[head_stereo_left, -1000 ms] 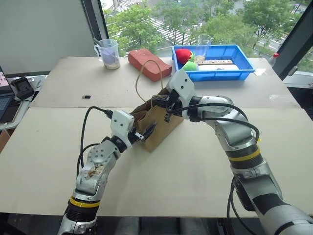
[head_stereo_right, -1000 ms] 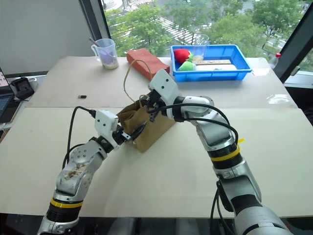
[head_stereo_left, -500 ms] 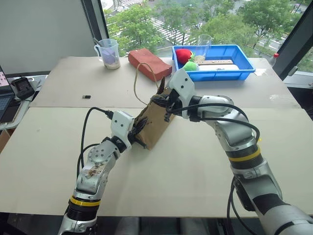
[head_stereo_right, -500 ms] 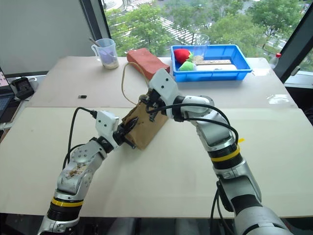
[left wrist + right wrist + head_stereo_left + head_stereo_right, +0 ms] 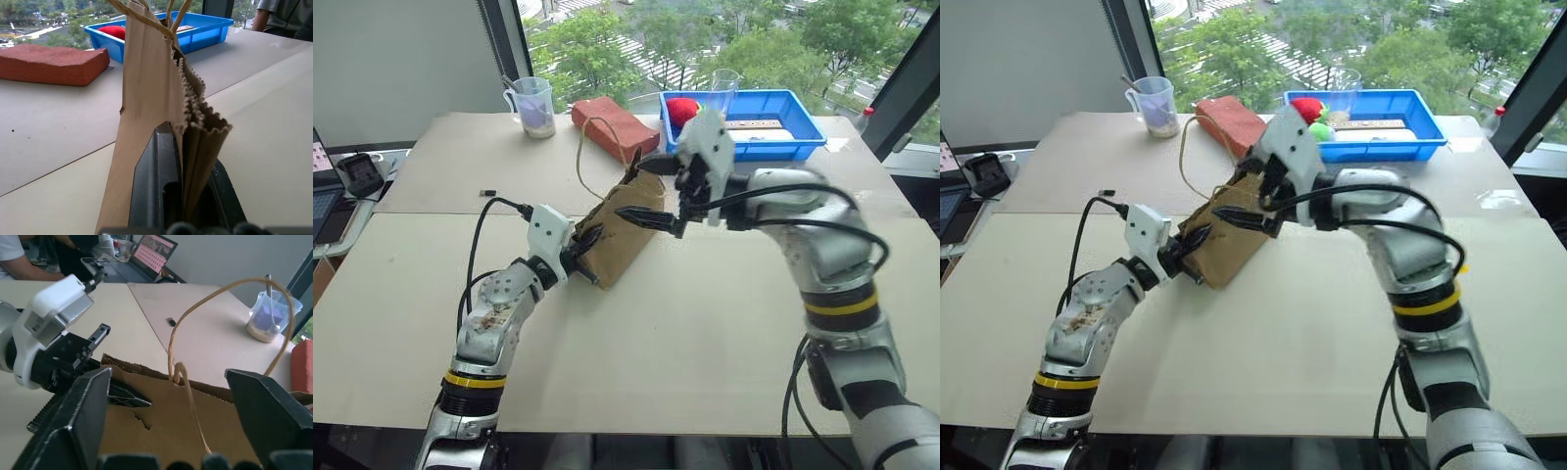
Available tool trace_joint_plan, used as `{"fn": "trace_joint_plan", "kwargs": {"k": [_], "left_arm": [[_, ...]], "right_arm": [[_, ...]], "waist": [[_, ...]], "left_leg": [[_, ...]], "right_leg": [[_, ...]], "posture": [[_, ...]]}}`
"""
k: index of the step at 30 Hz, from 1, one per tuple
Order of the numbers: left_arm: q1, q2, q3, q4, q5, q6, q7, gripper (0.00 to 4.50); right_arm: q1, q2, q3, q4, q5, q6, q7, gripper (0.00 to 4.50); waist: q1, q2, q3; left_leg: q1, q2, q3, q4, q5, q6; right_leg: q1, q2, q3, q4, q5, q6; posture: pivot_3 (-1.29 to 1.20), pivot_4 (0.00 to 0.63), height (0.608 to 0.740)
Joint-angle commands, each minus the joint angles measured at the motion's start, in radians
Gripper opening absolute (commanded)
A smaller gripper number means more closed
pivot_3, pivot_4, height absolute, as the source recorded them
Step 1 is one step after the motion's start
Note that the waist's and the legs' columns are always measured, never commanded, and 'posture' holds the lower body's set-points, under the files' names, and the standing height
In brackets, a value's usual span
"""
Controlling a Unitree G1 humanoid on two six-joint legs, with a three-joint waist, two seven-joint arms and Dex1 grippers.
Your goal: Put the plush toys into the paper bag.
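Windows are filling the far side of the room, trees showing beyond them, and a pale surface (image 5: 724, 323) is spreading under my arms; from the left eye the paper bag (image 5: 619, 233) is lying tilted and flattened near the middle, its cord handle (image 5: 590, 147) looping up toward the brick-shaped block (image 5: 615, 127); my left pincer (image 5: 579, 250) is clamped together on the bag's top rim, and my right pincer (image 5: 651, 191) is hanging above the bag with its fingers wide apart, gripping nothing; I am judging the bag light, thin and easily creased or torn, so the rim or the cord looks the safest place to take it.

Right eye next; the blue bin (image 5: 1427, 144) is sitting at the far edge with a red fruit-like toy (image 5: 1307, 107) and a green one beside it; these look like the plush toys, and my arm is hiding part of the bin.

Left wrist: my dark fingers (image 5: 156, 181) are pinching the zigzag-cut paper edge (image 5: 195, 122) together, folds stacked between them; the bag's mouth looks pressed flat, so its inside is unreadable.

Right wrist: my spread fingers (image 5: 88, 411) are framing the bag's rim and cord, the left pincer's white housing (image 5: 51, 318) just beyond; a measuring cup (image 5: 271, 316) is standing far off, its contents hard to make out.
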Motion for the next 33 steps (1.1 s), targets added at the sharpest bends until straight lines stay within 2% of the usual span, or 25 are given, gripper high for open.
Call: {"fn": "trace_joint_plan", "kwargs": {"k": [1, 3, 6, 11, 19, 26, 33], "left_arm": [[-0.086, 0.064, 0.071, 0.06, -0.13, -0.009, -0.195, 0.0], [-0.124, 0.116, 0.072, 0.11, -0.209, 0.007, -0.371, 0.0], [-0.197, 0.188, 0.038, 0.207, -0.246, -0.003, -0.599, 0.0], [-0.304, 0.189, -0.017, 0.36, -0.221, -0.073, -0.802, 0.0], [-0.378, 0.104, -0.073, 0.658, -0.101, -0.321, -0.932, 0.0], [-0.42, 0.093, -0.063, 0.747, -0.071, -0.389, -0.974, 0.0], [-0.413, 0.091, -0.07, 0.753, -0.059, -0.403, -1.007, 0.0]], "right_arm": [[-0.068, -0.101, -0.177, -0.097, 0.219, 0.156, 0.084, 4.44], [-0.112, -0.168, -0.25, -0.091, 0.321, 0.264, 0.095, 4.44], [-0.162, -0.269, -0.299, -0.059, 0.402, 0.362, 0.111, 4.44], [-0.157, -0.397, -0.294, -0.052, 0.448, 0.409, 0.148, 4.44], [-0.086, -0.426, -0.301, -0.105, 0.487, 0.409, 0.11, 4.44], [-0.06, -0.457, -0.274, -0.099, 0.468, 0.369, 0.127, 4.44], [-0.012, -0.491, -0.248, -0.092, 0.444, 0.318, 0.165, 4.44]], "waist": [[0.003, 0.0, 0.0], [0.002, 0.001, 0.001], [0.002, 0.001, 0.001], [-0.004, 0.001, 0.001], [-0.007, 0.001, 0.001], [-0.003, 0.001, 0.001], [-0.003, 0.001, 0.001]], "left_leg": [[-0.001, 0.0, 0.0, 0.0, 0.0, 0.0], [-0.001, 0.0, 0.0, 0.0, 0.0, 0.0], [0.0, 0.0, 0.0, 0.0, -0.001, 0.001], [0.0, 0.0, 0.001, 0.0, -0.001, 0.002], [-0.001, 0.0, 0.001, 0.0, -0.001, 0.002], [-0.003, 0.0, 0.001, 0.001, -0.001, 0.002], [-0.003, 0.0, 0.001, 0.001, -0.001, 0.002]], "right_leg": [[0.0, 0.0, 0.0, 0.0, 0.0, 0.0], [0.0, 0.0, 0.0, -0.001, 0.0, 0.0], [0.0, 0.0, -0.001, -0.001, 0.0, 0.0], [0.001, 0.0, -0.001, -0.003, -0.001, 0.0], [0.0, 0.0, -0.001, -0.002, -0.001, 0.0], [-0.002, 0.0, -0.001, 0.0, -0.001, 0.0], [-0.001, 0.0, -0.001, 0.0, -0.001, 0.0]], "posture": [[0.0, 0.15, 0.74], [0.0, 0.15, 0.74], [0.0, 0.15, 0.74], [0.0, 0.15, 0.74], [0.0, 0.15, 0.74], [0.0, 0.15, 0.74], [0.0, 0.15, 0.74]]}}
